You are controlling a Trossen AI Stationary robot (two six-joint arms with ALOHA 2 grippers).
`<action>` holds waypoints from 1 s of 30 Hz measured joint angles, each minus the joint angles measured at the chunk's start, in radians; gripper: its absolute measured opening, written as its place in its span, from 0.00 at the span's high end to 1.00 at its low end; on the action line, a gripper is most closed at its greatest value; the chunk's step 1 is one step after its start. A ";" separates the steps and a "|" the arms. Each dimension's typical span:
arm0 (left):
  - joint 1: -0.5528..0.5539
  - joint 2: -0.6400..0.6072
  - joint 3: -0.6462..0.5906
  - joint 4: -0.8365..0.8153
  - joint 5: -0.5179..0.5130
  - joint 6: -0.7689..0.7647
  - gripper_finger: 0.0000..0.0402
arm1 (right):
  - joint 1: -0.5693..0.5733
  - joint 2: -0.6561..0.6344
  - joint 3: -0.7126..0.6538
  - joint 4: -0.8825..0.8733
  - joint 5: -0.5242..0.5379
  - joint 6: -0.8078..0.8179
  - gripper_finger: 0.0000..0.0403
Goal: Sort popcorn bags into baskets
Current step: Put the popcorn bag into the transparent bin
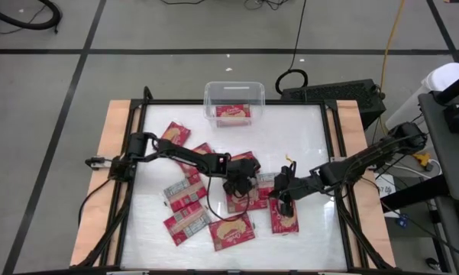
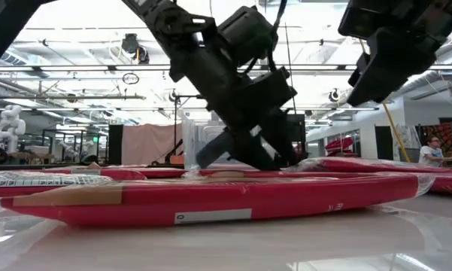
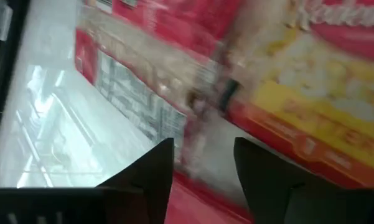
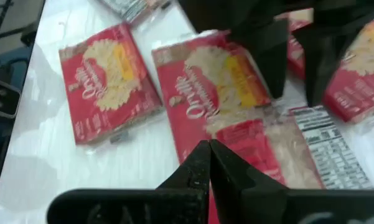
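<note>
Motion blur smears the packets throughout the left wrist view; some label text there is illegible. In the high view, the left gripper covers part of the packet beneath it. The bin in the low view stands mostly hidden behind that arm.

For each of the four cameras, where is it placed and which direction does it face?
High: overhead, looking down; both arms, clear plastic bin.
Low: table height, looking level; left gripper above flat red popcorn packets.
Left wrist: behind its own open fingers, facing packets.
Right wrist: behind its own shut fingers, facing packets.
Shared: the right wrist and low views both show the left gripper.
</note>
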 joint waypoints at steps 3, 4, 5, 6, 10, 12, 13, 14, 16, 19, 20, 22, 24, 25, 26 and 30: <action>0.011 0.018 0.000 0.034 0.036 0.029 0.61 | 0.008 0.000 0.000 0.003 -0.001 0.004 1.00; 0.014 0.025 0.001 0.055 0.051 0.039 0.63 | 0.009 0.000 0.000 0.003 -0.001 0.007 1.00; 0.016 0.027 0.001 0.056 0.060 0.047 0.64 | 0.009 0.000 0.000 0.004 -0.001 0.007 1.00; 0.016 0.029 0.001 0.054 0.065 0.055 0.66 | 0.009 0.000 0.000 0.004 0.000 0.008 1.00; 0.017 0.048 0.002 0.087 0.076 0.030 0.81 | 0.009 0.000 0.000 0.006 0.005 -0.002 1.00; 0.017 0.049 0.002 0.086 0.075 0.000 0.93 | 0.009 0.000 0.000 0.008 0.028 -0.014 1.00; 0.017 0.049 0.002 0.089 0.075 -0.034 0.96 | 0.009 0.000 0.000 0.004 0.041 -0.022 1.00; 0.017 0.044 0.001 0.089 0.074 -0.074 0.97 | 0.009 0.000 0.000 0.003 0.060 -0.025 1.00; 0.021 0.036 0.000 0.087 0.070 -0.136 0.97 | 0.009 0.000 0.000 0.001 0.095 -0.026 1.00; 0.023 -0.005 -0.003 0.073 0.060 -0.243 0.99 | 0.013 0.000 0.000 0.007 0.138 -0.030 1.00; 0.025 -0.023 -0.001 0.081 0.060 -0.276 0.99 | 0.015 -0.001 0.000 0.011 0.155 -0.032 1.00; 0.031 -0.059 -0.001 0.054 0.060 -0.348 0.99 | 0.023 -0.007 0.000 0.013 0.199 -0.048 1.00; 0.043 -0.097 -0.001 0.028 0.050 -0.444 0.99 | 0.040 -0.026 0.000 0.004 0.241 -0.054 1.00; 0.053 -0.117 -0.001 0.006 0.042 -0.503 0.99 | 0.051 -0.036 0.000 -0.012 0.263 -0.054 1.00; 0.065 -0.138 -0.001 -0.008 0.041 -0.558 0.99 | 0.063 -0.047 0.000 -0.023 0.287 -0.054 0.99; 0.118 -0.214 -0.001 -0.094 0.061 -0.713 0.99 | 0.107 -0.083 -0.001 -0.062 0.382 -0.054 0.94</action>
